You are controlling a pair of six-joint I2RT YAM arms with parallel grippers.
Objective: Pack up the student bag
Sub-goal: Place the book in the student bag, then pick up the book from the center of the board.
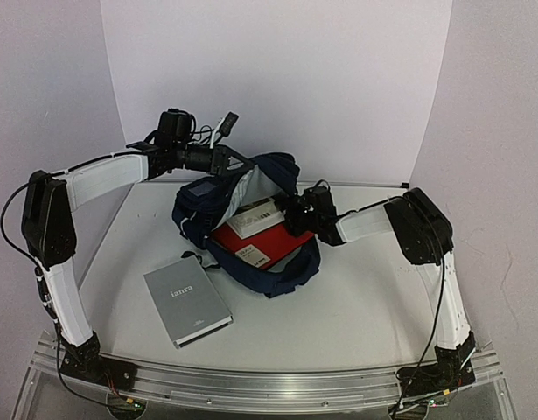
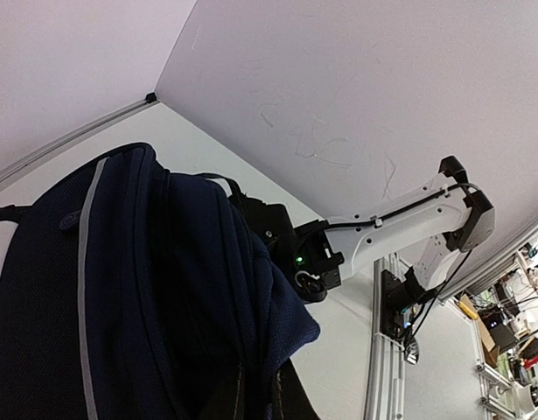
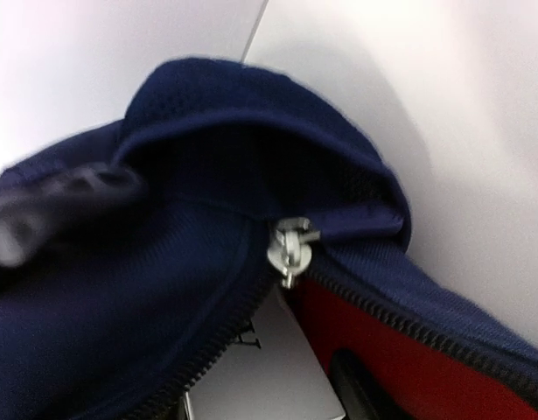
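The student bag (image 3: 164, 306), zip pull (image 3: 290, 245) foremost — my left gripper (image 1: 236, 164) pinched shut on its raised rim; my right gripper (image 1: 292, 211) at the opening — finger spread not discernible.

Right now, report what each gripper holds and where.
The left gripper is shut on the student bag, at its upper opening edge. The right gripper sits by the zipper pull; its grip cannot be told.

We saw the dark navy fabric backpack (image 1: 279, 276) lying open on the white table (image 1: 356, 289), with a flat red book (image 1: 273, 241) and a slim white box (image 1: 255, 217) inside. The left gripper (image 1: 236, 163) pinched its raised rim, and the right gripper (image 1: 295, 210) met its right edge. A grey hardcover book (image 1: 188, 304) lay beside it.
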